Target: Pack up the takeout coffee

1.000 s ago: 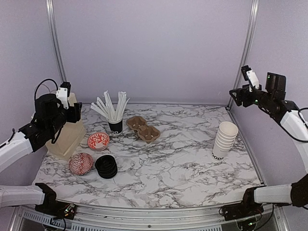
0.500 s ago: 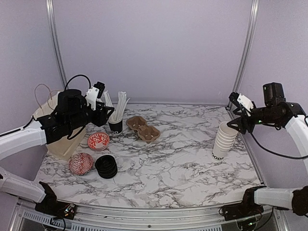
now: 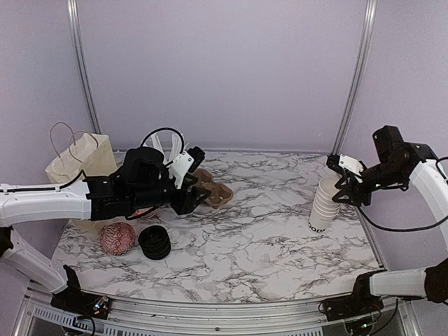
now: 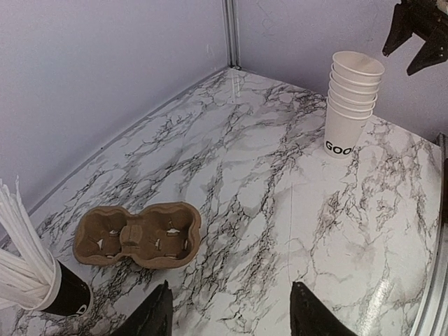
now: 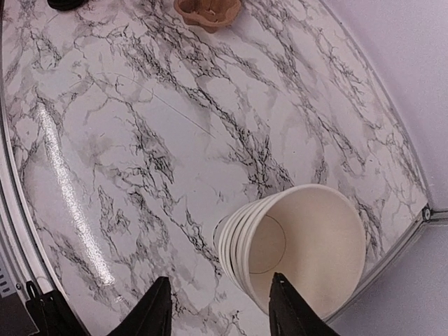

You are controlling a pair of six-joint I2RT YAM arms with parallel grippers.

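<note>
Several nested white paper cups [image 3: 326, 204] stand on the bench [image 3: 266, 238], right side. Right end effector [image 5: 217, 308] hovers over them, fingers apart and empty; left end effector [image 4: 231, 311], slightly wider apart, hangs near the cardboard carrier [image 4: 140, 236].

The scene is brightly and evenly lit by soft, diffuse light from above; the plain walls are washed in a faint lilac tint. Only weak, blurred shadows are cast on the marble worktop [image 3: 266, 231], as at the foot of the stack of white cups [image 3: 327, 203]. In both wrist views, pale streaks of glare are reflected off the glossy stone; the dark fingers [image 4: 155, 318] at the lower edge are reduced to slightly soft silhouettes. The overhead view is reasonably sharp; in the right wrist view, the worktop's edge is mildly bowed.
</note>
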